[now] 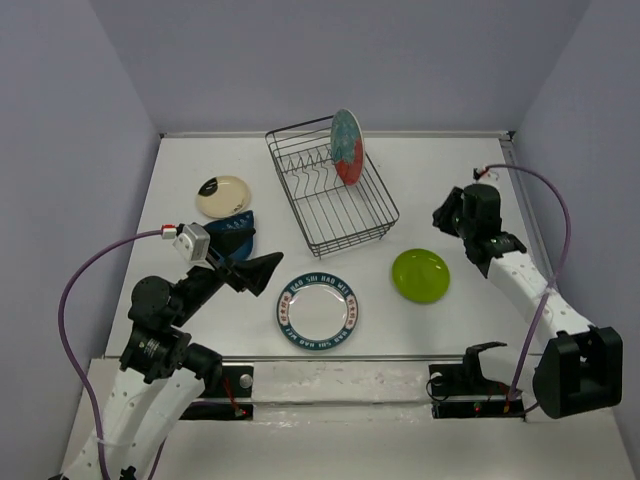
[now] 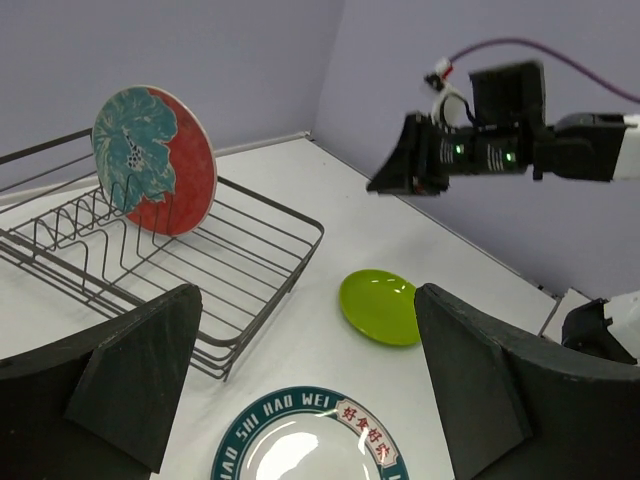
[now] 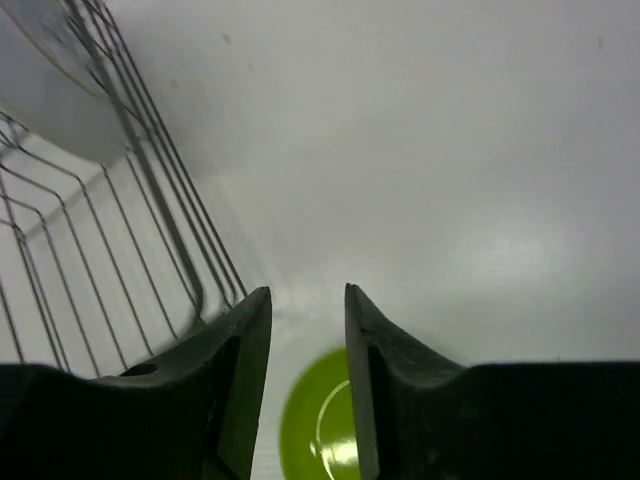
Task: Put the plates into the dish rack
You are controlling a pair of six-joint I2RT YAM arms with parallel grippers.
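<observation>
Left tool [image 1: 266,273] is spread wide and empty; my right tool [image 1: 447,214] shows only a narrow gap and grips nothing. On the white tabletop [image 1: 460,170], the black wire dish rack [image 1: 335,205] runs 11 to 5 o'clock. The white round plate with the lettered rim [image 1: 317,310] lies flat at 4 o'clock, just beside my left tool, so I judge that arm the nearer. The red-and-teal patterned plate [image 1: 346,147] stands upright in the rack. The lime green plate [image 1: 420,275] lies at 7 o'clock from my right tool.
</observation>
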